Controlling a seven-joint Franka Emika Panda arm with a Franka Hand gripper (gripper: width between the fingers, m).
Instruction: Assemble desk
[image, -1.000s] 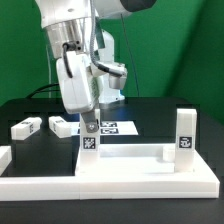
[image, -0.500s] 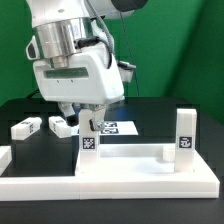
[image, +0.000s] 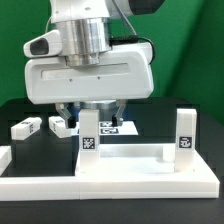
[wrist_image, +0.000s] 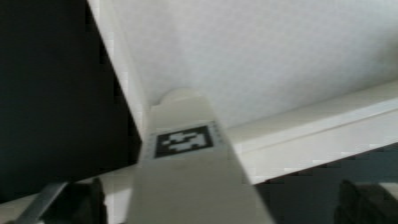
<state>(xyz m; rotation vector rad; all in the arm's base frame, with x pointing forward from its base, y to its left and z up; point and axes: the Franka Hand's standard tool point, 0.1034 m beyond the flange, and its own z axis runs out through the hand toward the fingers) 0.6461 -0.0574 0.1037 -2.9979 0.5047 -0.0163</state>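
In the exterior view you see both fingers of the pincer (image: 91, 112) below the wide wrist housing (image: 88, 75), and the arm above it is cut off by the picture's edge. The marker board (image: 120, 127) hides partly behind the leg (image: 88, 135). In the wrist view the tag's pattern can be made out, and the fingers (wrist_image: 50, 200) run off the edge.

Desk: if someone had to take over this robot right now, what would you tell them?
Hand: open, over left leg, one finger on each side, not gripping.
Done: left leg and right leg stand upright on the top, named by the exterior view's sides.
Loose: two legs lie on the table, on the exterior view's left.
Left: fit those two. Can't tell how tight the standing legs are.
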